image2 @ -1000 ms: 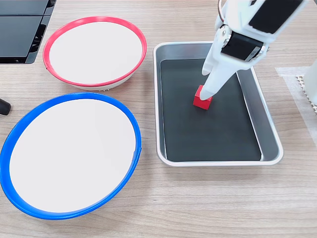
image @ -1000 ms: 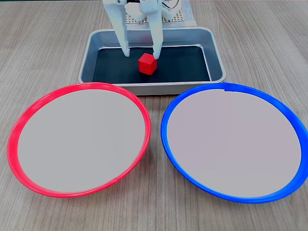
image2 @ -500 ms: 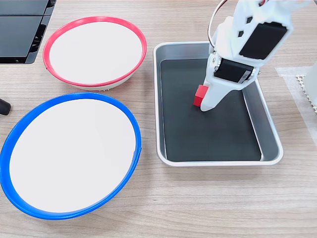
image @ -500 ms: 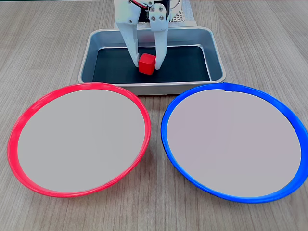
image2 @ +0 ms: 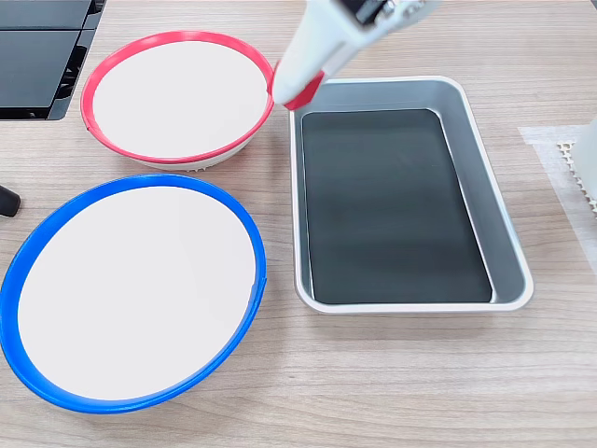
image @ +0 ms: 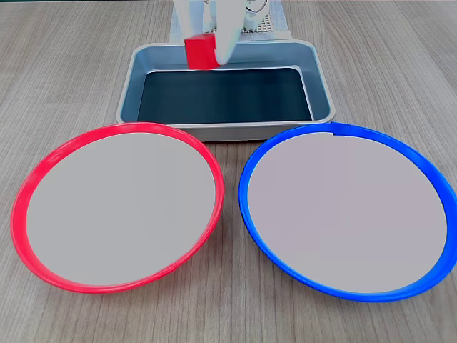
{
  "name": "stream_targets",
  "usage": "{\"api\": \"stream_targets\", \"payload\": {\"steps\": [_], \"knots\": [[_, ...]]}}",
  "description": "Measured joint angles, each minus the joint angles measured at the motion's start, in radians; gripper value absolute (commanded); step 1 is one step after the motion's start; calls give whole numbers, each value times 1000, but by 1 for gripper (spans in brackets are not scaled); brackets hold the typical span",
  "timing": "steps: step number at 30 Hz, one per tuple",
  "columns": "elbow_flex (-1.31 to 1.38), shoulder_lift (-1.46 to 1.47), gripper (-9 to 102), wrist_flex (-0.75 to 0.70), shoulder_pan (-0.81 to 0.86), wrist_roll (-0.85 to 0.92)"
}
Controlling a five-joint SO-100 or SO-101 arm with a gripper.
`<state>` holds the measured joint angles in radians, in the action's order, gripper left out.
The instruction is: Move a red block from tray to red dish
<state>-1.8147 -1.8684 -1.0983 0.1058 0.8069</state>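
The small red block (image: 200, 52) hangs in the air above the far rim of the grey metal tray (image: 214, 131), with my white gripper (image: 202, 58) shut on it. In a fixed view from the other side, a sliver of the red block (image2: 304, 96) shows under the fingertips of the gripper (image2: 295, 93), between the tray (image2: 410, 304) and the red dish (image2: 177, 37). The tray's black floor is bare. The red dish (image: 136, 128) sits in front of the tray on the left of that view, with nothing in it.
A like dish with a blue rim (image: 343, 130) stands beside the red one, also seen as the blue dish (image2: 131, 182). A black box (image2: 37, 56) lies at the table's corner. A white perforated mat (image2: 564, 154) lies by the arm's base.
The gripper closed on the red block on the tray floor, lifted it out and carried it up and toward the red dish. The tray is left bare.
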Motion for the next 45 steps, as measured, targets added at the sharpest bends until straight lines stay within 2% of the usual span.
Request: {"api": "stream_targets", "payload": {"steps": [4, 8, 13, 21, 27, 30, 37, 39, 43, 45], "knots": [[259, 187, 0, -84, 52, -114], [474, 425, 0, -129, 103, -109], [606, 709, 0, -112, 120, -29], [762, 954, 1, -20, 101, 3], [813, 996, 13, 11, 100, 12], [815, 997, 26, 21, 103, 14], [815, 997, 33, 29, 120, 3], [815, 971, 30, 40, 121, -26], [808, 836, 3, 48, 130, -140], [781, 715, 0, 26, 130, -232]]}}
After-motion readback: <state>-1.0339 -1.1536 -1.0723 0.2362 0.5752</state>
